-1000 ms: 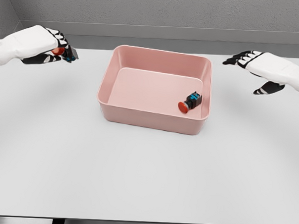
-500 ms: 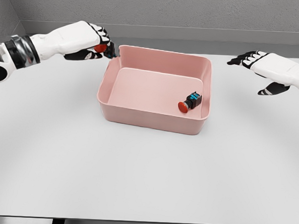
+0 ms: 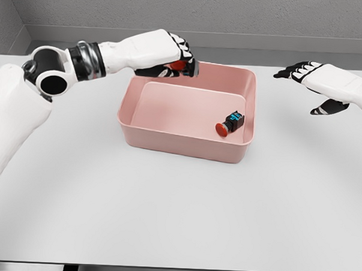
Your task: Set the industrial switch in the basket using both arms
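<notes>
The left hand [image 3: 172, 56] is holding a red switch [image 3: 179, 65] tight over the pink basket [image 3: 186, 149] so it can drop in beside the other switch [image 3: 230, 123], while the right hand [image 3: 327, 82] is waiting wide open off to the side.

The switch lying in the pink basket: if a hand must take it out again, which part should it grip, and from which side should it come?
Probably grip the dark body of the switch, behind its red button, coming from above. It lies on its side close to the right wall of the basket, so a sideways approach looks blocked.
</notes>
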You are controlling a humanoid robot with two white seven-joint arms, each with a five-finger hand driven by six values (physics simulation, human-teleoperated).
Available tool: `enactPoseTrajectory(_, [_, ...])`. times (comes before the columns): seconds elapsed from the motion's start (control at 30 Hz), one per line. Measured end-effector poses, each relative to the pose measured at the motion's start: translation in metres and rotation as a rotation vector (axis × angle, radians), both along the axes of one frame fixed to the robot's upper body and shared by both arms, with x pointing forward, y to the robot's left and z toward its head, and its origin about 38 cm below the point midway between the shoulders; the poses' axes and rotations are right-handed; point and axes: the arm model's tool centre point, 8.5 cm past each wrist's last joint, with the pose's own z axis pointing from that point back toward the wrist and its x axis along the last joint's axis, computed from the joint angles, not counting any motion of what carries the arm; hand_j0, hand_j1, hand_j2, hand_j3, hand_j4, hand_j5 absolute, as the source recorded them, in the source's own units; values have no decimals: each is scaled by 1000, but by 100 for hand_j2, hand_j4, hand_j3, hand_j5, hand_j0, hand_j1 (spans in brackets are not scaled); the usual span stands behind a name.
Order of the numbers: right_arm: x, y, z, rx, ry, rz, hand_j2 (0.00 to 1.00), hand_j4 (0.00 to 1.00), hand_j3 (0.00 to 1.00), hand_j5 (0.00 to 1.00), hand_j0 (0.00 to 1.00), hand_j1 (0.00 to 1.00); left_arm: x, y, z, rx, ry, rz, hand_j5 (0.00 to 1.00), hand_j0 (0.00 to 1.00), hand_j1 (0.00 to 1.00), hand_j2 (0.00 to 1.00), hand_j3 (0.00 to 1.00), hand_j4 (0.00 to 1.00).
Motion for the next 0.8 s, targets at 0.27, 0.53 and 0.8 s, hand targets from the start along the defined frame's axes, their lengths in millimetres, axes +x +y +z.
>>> enactPoseTrajectory(0.27, [0, 2, -3, 1, 7, 4, 100, 100, 100, 100, 100, 100, -3, -20, -2, -16, 8, -35, 100, 100, 100, 100, 100, 100])
enactPoseTrajectory(0.53, [0, 3, -3, 3, 6, 6, 100, 100, 100, 100, 100, 100, 0, -8, 3, -22, 4, -15, 100, 100, 100, 100, 100, 100])
enactPoseTrajectory(0.8, [0, 5, -4, 3, 8, 10, 100, 100, 100, 100, 100, 100, -5, 94, -23, -43, 130, 133, 100, 100, 100, 100, 100, 100])
